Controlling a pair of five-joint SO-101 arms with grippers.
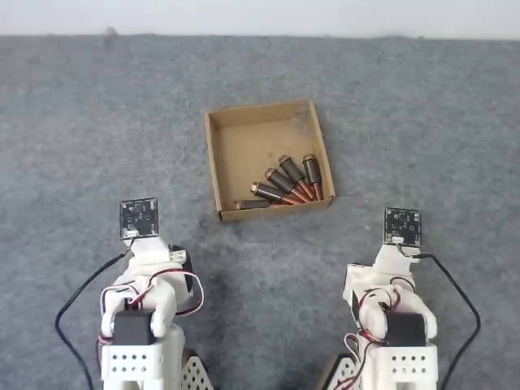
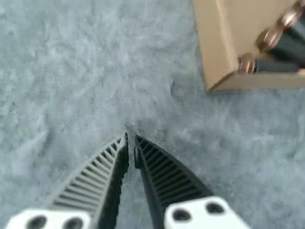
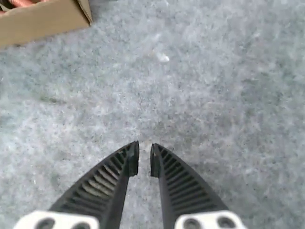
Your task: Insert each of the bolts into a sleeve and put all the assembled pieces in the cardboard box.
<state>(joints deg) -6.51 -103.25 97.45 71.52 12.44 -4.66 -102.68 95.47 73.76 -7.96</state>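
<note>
The cardboard box (image 1: 230, 154) sits at the middle of the grey felt table, open at the top. Several assembled pieces (image 1: 288, 183), dark sleeves with copper-coloured bolts, lie side by side in its near right corner, and one more piece (image 1: 252, 204) lies along the near wall. The left wrist view catches a corner of the box (image 2: 221, 52) with some of the pieces (image 2: 274, 45). My left gripper (image 2: 131, 143) is shut and empty, low over bare felt, near and to the left of the box. My right gripper (image 3: 144, 152) is shut and empty, near and to the right of the box (image 3: 43, 21).
Both arms, the left arm (image 1: 150, 280) and the right arm (image 1: 394, 284), are folded back at the near edge of the table. Grey felt (image 1: 89, 122) stretches around the box on all sides. A small white speck (image 3: 163, 57) lies on the felt.
</note>
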